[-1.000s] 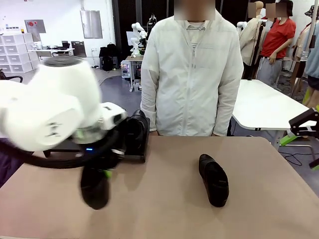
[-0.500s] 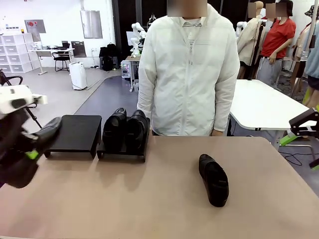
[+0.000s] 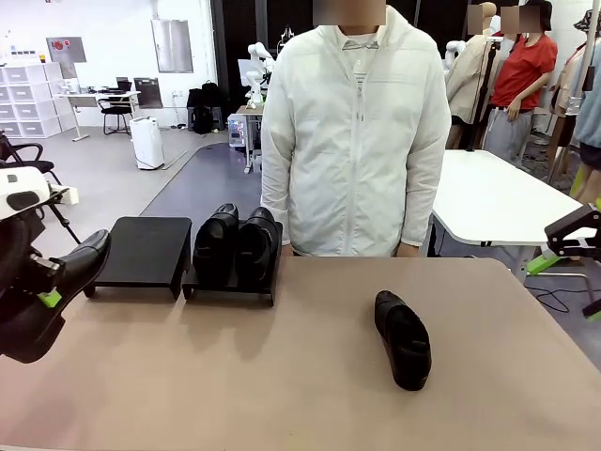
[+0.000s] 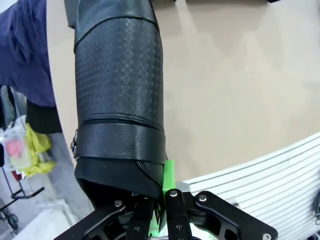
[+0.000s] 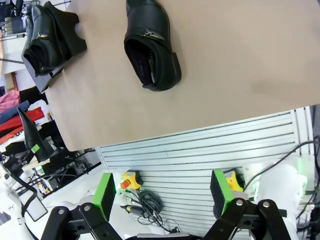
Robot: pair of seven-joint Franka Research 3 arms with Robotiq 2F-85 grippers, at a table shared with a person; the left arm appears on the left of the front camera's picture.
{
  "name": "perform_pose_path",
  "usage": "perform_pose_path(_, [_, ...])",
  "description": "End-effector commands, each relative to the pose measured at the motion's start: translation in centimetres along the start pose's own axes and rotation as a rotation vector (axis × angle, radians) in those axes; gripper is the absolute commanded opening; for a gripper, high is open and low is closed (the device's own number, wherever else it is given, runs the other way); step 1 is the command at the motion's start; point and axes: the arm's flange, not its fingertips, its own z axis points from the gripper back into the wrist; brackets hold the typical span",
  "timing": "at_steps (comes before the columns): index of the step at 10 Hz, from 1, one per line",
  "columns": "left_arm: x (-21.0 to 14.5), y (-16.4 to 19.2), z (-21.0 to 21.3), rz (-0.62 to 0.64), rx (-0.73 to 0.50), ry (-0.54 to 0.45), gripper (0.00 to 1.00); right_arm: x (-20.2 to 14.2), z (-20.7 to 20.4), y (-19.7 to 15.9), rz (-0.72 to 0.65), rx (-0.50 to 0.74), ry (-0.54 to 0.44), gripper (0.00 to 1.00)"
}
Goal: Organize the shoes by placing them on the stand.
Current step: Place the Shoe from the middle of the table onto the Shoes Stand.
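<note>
My left gripper point(image 3: 44, 295) is at the table's far left edge, shut on the heel rim of a glossy black shoe point(image 3: 81, 262) that tilts toe-up toward the empty black stand point(image 3: 146, 246). In the left wrist view the same shoe point(image 4: 120, 90) runs away from my left gripper point(image 4: 160, 202), with a green pad point(image 4: 169, 174) against its rim. Two more shoes point(image 3: 235, 246) sit side by side on the second stand point(image 3: 230, 289). Another shoe point(image 3: 403, 338) lies on the table right of centre. It also shows below my open right gripper point(image 5: 162, 192) as a shoe point(image 5: 152, 42) lying opening-up.
A person in a white jacket point(image 3: 355, 132) stands at the table's far edge behind the stands, hands down. The brown tabletop point(image 3: 282, 376) lies between the stands and the lone shoe. My open black and green right gripper is off the table's right side.
My left arm has swung from over the table's left-middle out to its far left edge, carrying the shoe. The shoe has turned from hanging toe-down to tilting toward the empty stand.
</note>
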Motion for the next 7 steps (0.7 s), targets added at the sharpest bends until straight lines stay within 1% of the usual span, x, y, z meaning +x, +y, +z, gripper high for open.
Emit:
perform_pose_path(1, [0.2,0.1,0.5,0.009,-0.006,-0.027,0.0,0.2,0.2,0.1,0.022,0.03,0.005,1.0])
perform_pose_path(2, [0.2,0.1,0.5,0.009,-0.006,-0.027,0.0,0.2,0.2,0.1,0.022,0.03,0.005,1.0])
perform_pose_path(3, [0.1,-0.2,0.0,-0.005,0.002,-0.002,0.0,0.2,0.2,0.1,0.022,0.03,0.005,1.0])
perform_pose_path(4, [3.3,0.9,-0.3,0.039,0.008,0.07,0.0,0.2,0.2,0.1,0.022,0.03,0.005,1.0])
perform_pose_path(5, [7.3,1.9,-0.1,0.022,0.018,0.099,0.0,0.2,0.2,0.1,0.022,0.03,0.005,1.0])
perform_pose_path(6, [11.2,2.7,-0.1,0.0,0.004,0.068,0.0,0.2,0.2,0.1,0.022,0.03,0.005,1.0])
perform_pose_path(7, [14.9,3.5,-1.0,0.023,0.005,0.063,0.0,0.2,0.2,0.1,0.022,0.03,0.005,1.0])
